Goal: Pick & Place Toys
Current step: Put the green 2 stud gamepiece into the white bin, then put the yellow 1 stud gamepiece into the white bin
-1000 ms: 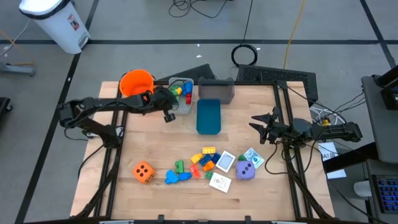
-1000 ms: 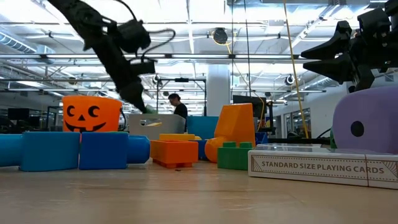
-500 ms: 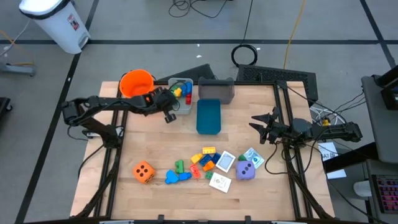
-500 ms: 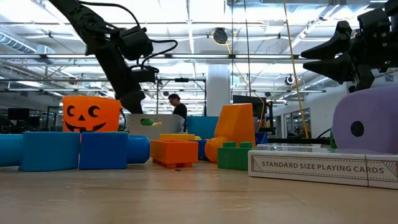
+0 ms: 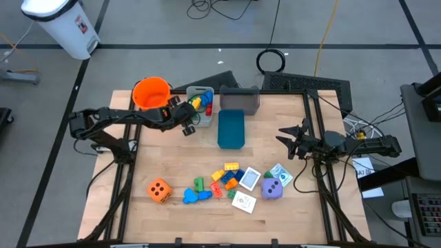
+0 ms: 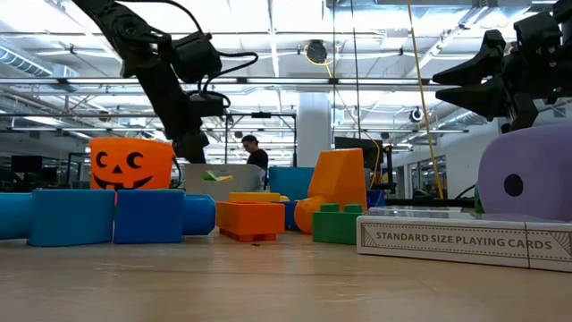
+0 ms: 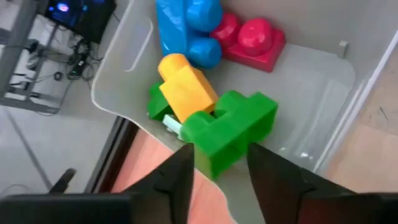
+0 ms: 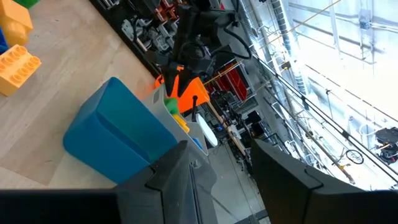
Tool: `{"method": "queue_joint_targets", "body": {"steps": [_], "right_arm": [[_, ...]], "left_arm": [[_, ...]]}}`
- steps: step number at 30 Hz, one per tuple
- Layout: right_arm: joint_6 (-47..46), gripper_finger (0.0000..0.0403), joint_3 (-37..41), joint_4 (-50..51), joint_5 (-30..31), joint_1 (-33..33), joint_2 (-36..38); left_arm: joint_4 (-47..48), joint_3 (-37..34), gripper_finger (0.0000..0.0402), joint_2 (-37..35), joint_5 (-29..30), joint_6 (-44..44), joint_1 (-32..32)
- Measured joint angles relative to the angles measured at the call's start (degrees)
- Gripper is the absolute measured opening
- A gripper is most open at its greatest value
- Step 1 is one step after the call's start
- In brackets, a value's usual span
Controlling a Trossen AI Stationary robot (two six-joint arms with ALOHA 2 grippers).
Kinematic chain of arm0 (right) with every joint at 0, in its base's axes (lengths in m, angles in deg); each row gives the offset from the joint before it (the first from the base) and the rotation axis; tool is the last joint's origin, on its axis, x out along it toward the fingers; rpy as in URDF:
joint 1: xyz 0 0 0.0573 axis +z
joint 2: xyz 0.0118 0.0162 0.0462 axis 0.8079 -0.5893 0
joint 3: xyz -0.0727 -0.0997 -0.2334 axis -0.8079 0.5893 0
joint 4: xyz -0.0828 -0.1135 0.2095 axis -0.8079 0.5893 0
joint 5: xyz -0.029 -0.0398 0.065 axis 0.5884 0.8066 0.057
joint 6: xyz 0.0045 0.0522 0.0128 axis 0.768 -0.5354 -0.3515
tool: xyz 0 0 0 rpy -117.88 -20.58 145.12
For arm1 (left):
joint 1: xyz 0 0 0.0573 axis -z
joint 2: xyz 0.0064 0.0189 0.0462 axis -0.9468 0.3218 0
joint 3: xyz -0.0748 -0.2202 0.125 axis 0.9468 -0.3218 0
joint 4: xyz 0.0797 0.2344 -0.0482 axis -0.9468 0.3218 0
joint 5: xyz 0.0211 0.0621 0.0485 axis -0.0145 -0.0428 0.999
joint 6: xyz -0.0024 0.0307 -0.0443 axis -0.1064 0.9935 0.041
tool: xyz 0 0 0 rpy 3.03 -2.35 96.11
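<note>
My left gripper is open over the near side of a pale grey bin. In that bin lie a green block, a yellow block, a blue block and a red block. The green block rests on the yellow one, just ahead of my fingertips. The other toys lie on the table's near half: an orange die, a purple die, picture cards and several small blocks. My right gripper is open and empty at the table's right edge.
A blue bin stands mid-table and a dark grey bin behind it. An orange pumpkin bucket stands at the far left. A box of playing cards lies close to the low camera. Bare wood lies between the bins and the toys.
My left gripper has barely moved and is still over the pale grey bin. The green block that was at its fingertips has dropped into the bin and lies still.
</note>
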Motion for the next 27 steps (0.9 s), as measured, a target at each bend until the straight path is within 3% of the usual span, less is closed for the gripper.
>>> {"method": "queue_joint_targets", "body": {"steps": [7,11,16,22,27], "right_arm": [[0.00,0.0169,-0.02,-0.01,0.00,-0.02,0.01],[0.00,0.0169,-0.02,0.02,0.02,-0.02,0.02],[0.00,0.0169,-0.01,0.29,-0.02,0.00,-0.01],[0.00,0.0169,-0.01,0.18,0.02,-0.02,-0.02],[0.00,0.0169,-0.01,0.38,0.00,0.00,-0.04]], "left_arm": [[0.77,1.76,0.0229,-2.73,3.81,-7.74,3.56],[0.65,4.03,0.0262,-5.02,2.52,-8.74,6.88],[-1.73,5.94,0.0286,-6.52,-7.53,-11.07,10.86],[-4.80,5.99,0.0290,-6.04,-25.22,-17.08,15.45],[-4.16,5.99,0.0280,-3.24,-30.69,-21.23,21.19]]}}
